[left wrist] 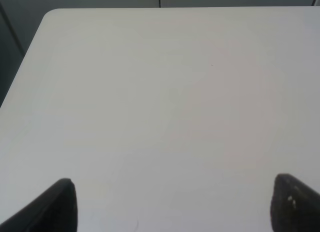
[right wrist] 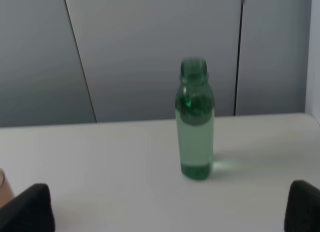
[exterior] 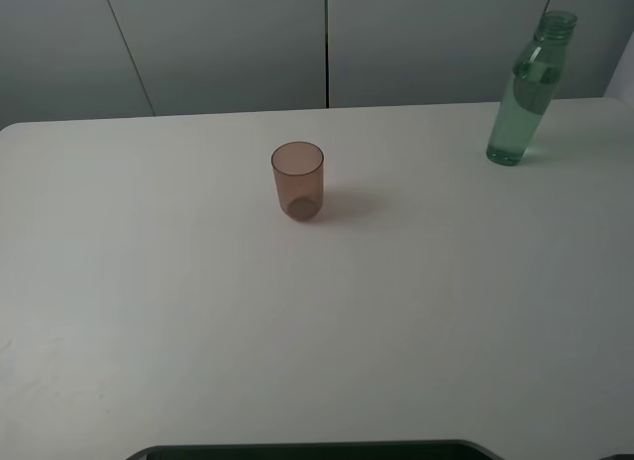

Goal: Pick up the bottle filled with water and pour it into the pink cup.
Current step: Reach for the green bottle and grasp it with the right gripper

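Dark trim lines the near edge of the high view. Beyond it, a white table carries the pink cup, upright near the middle. The bottle stands upright and uncapped toward the far right corner, well apart from the cup.

Seen from the left wrist, the left gripper hangs over the tabletop with its fingers spread wide, holding nothing.

Seen from the right wrist, the right gripper is likewise spread wide and empty. The bottle stands ahead of the gap between its two fingers, touching neither. Grey wall panels rise behind it, and a sliver of the cup shows at the frame's edge.
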You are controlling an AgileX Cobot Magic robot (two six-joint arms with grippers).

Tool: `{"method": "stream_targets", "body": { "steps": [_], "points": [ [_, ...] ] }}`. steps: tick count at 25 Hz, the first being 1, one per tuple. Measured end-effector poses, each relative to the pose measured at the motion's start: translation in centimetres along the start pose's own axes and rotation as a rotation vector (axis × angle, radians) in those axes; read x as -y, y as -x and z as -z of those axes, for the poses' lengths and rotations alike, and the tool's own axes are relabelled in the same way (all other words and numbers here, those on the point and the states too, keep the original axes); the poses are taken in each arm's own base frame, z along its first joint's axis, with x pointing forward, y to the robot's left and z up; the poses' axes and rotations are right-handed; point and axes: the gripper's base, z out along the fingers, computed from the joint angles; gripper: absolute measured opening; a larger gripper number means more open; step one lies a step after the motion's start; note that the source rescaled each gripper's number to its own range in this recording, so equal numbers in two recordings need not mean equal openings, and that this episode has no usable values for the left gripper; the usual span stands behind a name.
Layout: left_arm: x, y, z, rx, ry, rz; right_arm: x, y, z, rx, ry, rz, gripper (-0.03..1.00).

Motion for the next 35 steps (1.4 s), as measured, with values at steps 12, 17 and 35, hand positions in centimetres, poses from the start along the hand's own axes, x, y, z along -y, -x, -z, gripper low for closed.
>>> {"method": "stream_targets", "body": {
  "steps": [12, 17, 35],
  "points": [
    [0.0, 0.0, 0.0, 0.0, 0.0, 0.0, 1.6, 2.0, -10.3, 0.231, -0.07, -0.039, 1.0],
    [0.0, 0.0, 0.0, 0.0, 0.0, 0.0, 2.1, -1.0, -13.9, 0.231, -0.063, -0.074, 1.0],
    [0.0, 0.0, 0.0, 0.0, 0.0, 0.0, 2.5, -9.2, -23.8, 0.157, 0.019, -0.015, 1.0]
  ]
}}
